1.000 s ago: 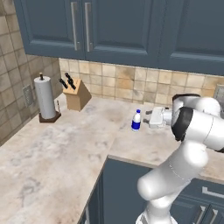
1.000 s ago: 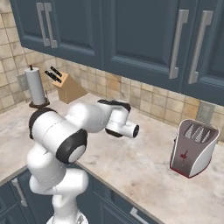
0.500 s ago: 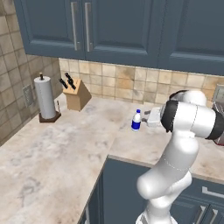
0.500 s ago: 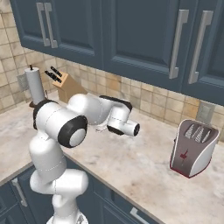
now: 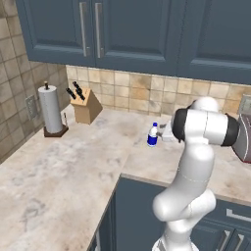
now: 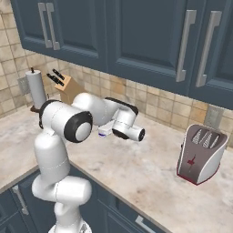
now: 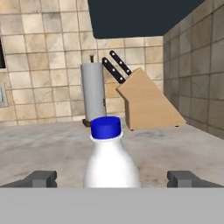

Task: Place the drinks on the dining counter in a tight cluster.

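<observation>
The arm swung in; gripper (image 7: 112, 178) spread wide around the water bottle (image 7: 110, 161), probably not touching yet, knife block (image 7: 146, 103) behind.

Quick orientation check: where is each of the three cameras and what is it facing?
Left base view: behind the arm's left, facing the corner counter; the arm rises lower right, by the water bottle.
Right base view: behind its right, facing toaster and cabinets; arm lower left.
Hand view: on the hand, facing the bottle between open fingers.
All share the knife block and paper towel roll.
</observation>
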